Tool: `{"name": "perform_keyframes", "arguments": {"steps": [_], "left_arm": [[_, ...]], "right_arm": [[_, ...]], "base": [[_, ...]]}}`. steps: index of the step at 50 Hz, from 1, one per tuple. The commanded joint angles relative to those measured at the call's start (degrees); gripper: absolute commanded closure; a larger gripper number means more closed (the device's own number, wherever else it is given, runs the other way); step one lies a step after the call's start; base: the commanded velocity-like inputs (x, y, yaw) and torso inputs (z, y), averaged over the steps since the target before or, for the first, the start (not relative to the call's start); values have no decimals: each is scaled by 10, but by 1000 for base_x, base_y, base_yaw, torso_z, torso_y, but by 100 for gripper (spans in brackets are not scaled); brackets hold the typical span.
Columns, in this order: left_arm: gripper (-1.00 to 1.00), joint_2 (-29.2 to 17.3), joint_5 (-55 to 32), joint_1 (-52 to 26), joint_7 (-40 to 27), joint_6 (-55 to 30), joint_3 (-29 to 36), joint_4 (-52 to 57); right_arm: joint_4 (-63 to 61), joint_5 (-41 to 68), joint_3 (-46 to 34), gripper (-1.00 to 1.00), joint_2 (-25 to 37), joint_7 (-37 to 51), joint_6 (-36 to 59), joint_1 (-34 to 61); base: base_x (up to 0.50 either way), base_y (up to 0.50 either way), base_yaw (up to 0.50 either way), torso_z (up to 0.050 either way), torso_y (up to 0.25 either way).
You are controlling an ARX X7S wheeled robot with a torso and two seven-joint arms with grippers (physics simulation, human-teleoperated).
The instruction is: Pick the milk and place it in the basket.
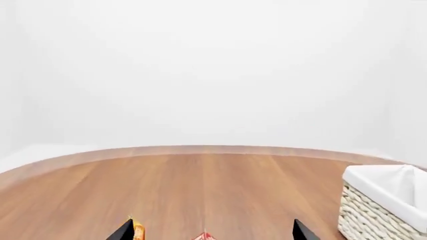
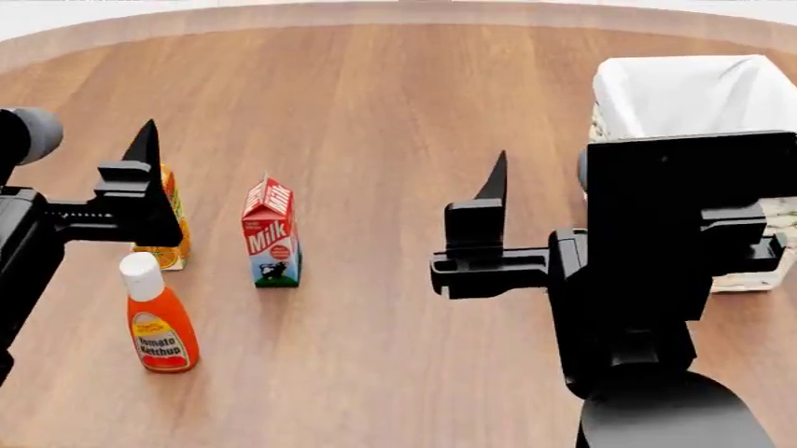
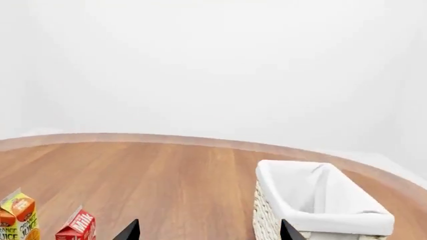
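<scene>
The milk (image 2: 271, 233), a carton with a red top and a pale blue base, stands upright on the wooden table. Its red tip (image 1: 203, 236) shows between the open jaws of my left gripper (image 1: 212, 225), low in the left wrist view and farther out than the fingertips. It also shows in the right wrist view (image 3: 77, 227). The basket (image 2: 678, 93), wicker with a white lining, stands at the right. My right gripper (image 3: 209, 226) is open and empty above the table, between the milk and the basket (image 3: 313, 205). One finger (image 2: 144, 182) of the left gripper shows in the head view.
An orange juice carton (image 2: 174, 233) stands left of the milk, partly behind the left finger. A tomato ketchup bottle (image 2: 156, 317) stands nearer me at the left. The round table's edge (image 1: 200, 149) curves at the back. The basket's corner (image 1: 383, 200) shows in the left wrist view.
</scene>
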Motion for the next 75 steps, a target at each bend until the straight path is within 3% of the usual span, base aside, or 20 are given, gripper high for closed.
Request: {"name": "perform_keyframes", "arguments": {"steps": [1, 75], "left_arm": [[-100, -3, -11, -30, -6, -25, 0, 4], [-100, -20, -38, -32, -24, -14, 13, -7]], "right_arm": [[-4, 17, 7, -100, 3, -6, 39, 38], [29, 43, -1, -100, 20, -1, 5, 25]], "base": [[500, 0, 0, 0, 0], [473, 0, 0, 0, 1]]}}
